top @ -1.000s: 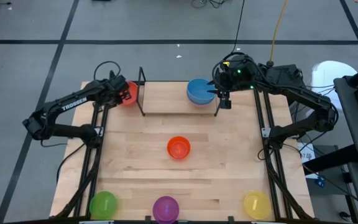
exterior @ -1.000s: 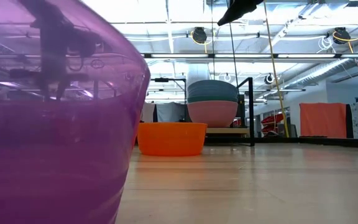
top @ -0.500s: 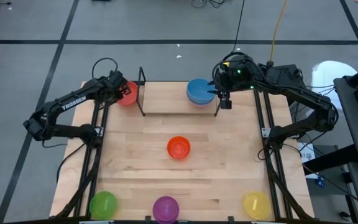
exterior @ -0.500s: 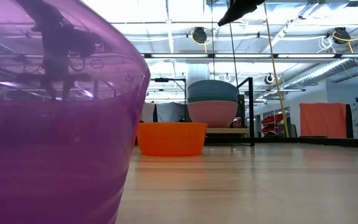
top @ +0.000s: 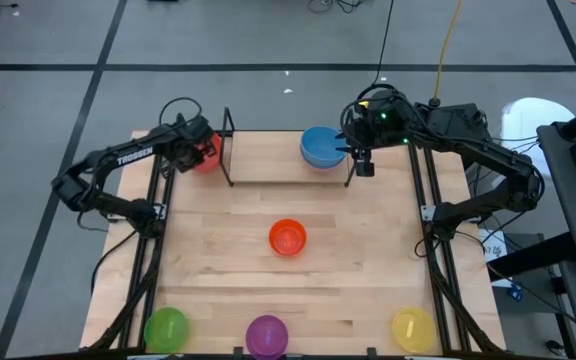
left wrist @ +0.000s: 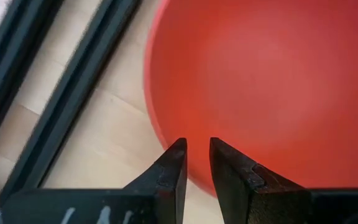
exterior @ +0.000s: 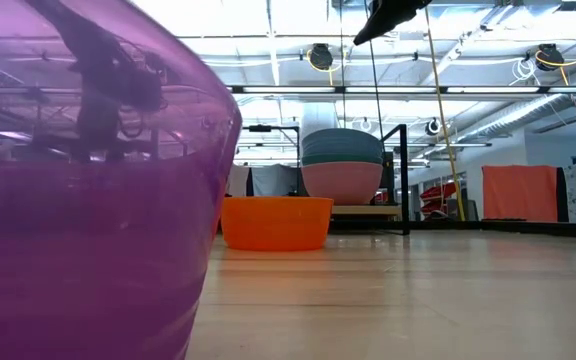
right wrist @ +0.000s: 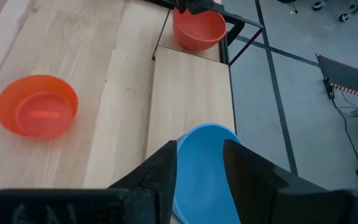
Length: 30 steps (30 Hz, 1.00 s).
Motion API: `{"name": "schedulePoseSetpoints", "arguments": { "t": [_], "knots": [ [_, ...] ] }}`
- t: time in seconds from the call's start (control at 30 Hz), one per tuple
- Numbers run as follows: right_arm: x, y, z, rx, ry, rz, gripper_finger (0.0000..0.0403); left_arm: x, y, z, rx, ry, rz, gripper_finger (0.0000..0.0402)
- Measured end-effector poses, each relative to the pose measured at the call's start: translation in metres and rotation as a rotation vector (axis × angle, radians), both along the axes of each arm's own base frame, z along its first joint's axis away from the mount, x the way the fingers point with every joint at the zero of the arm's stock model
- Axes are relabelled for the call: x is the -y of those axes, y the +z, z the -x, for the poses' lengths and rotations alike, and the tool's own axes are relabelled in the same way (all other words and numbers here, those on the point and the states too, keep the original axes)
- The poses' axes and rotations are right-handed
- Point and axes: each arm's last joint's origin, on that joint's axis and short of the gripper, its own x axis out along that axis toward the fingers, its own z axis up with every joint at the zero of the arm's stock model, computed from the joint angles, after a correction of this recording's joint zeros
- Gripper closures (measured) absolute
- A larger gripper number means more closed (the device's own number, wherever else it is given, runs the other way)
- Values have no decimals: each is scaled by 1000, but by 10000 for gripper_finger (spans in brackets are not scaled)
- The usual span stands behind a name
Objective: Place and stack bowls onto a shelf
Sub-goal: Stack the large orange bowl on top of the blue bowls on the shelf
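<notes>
A red bowl (top: pixel 207 153) stands on the table just left of the shelf (top: pixel 278 162). My left gripper (left wrist: pixel 196 142) points down at the bowl's near rim, open by a narrow gap, one finger outside the rim and one over the inside. On the shelf's right end sits a stack with the blue bowl (top: pixel 318 146) on top, teal (exterior: pixel 341 150) under it and pink (exterior: pixel 341 185) lowest. My right gripper (right wrist: pixel 199 146) hangs open well above that stack, at its right side.
An orange bowl (top: pixel 287 238) sits mid-table. Green (top: pixel 166 327), purple (top: pixel 266 335) and yellow (top: pixel 412 327) bowls line the near edge; the purple one fills the left of the low view. The shelf's board left of the stack is bare.
My left gripper has sunk toward the red bowl, shifting a little toward the shelf, its finger gap unchanged. The red bowl has stayed in place.
</notes>
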Motion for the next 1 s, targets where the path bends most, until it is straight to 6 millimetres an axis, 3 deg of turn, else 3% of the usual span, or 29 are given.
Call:
{"name": "schedulePoseSetpoints", "arguments": {
  "t": [0.57, 0.9, 1.0],
  "knots": [
    [0, 0, 0, -4, 7, 7, 277, 1, 10, -2, 93, -17, -45, 328],
    [0, 0, 0, -6, 6, 5, 277, 23, 39, 8, 155, -118, -124, 328],
    [0, 0, 0, -8, 6, 5, 277, 35, 42, 19, 131, -59, -71, 328]
  ]
}}
